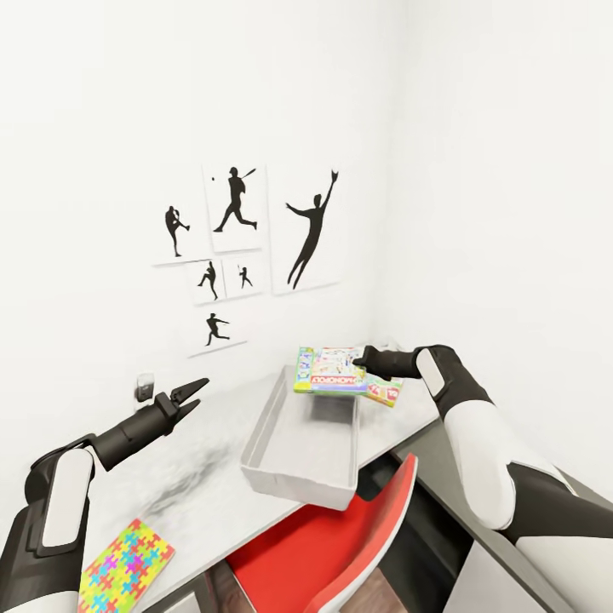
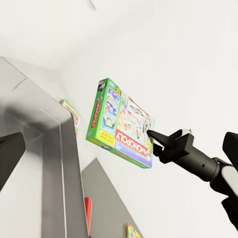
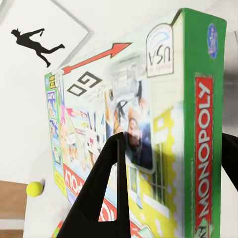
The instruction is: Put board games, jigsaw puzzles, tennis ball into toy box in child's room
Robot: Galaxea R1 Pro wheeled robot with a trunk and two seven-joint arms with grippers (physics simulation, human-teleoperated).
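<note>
Clearly the step in hand is lowering a board game into the toy box, and reading the head view from nine o'clock across to three o'clock lays it out. At about eight o'clock one jigsaw puzzle (image 1: 126, 566) lies flat near the table's (image 1: 183, 485) near edge. Above it the left gripper (image 1: 189, 397) hangs over the pale top with its fingers parted and nothing between them. Near the middle sits the toy box (image 1: 302, 443), apparently empty, with a red chair (image 1: 328, 553) tucked in below it at six o'clock. Just past the box's far end, at about one o'clock, the right gripper (image 1: 361, 361) holds a green Monopoly box (image 1: 332, 371) in the air, above a second board game (image 1: 385, 391) lying on the table; its fingers (image 3: 106, 193) are closed across the box's face and back. To do this well, I judge the arm should carry the box back over the bin's open middle, tilt it level with the bin's length, lower it until it is inside the walls, and only then release, so it neither catches a rim nor knocks the game beneath. Counted: two board games, one puzzle, one toy box, and one tennis ball (image 3: 34, 189), seen small in the right wrist view beyond the held box.
</note>
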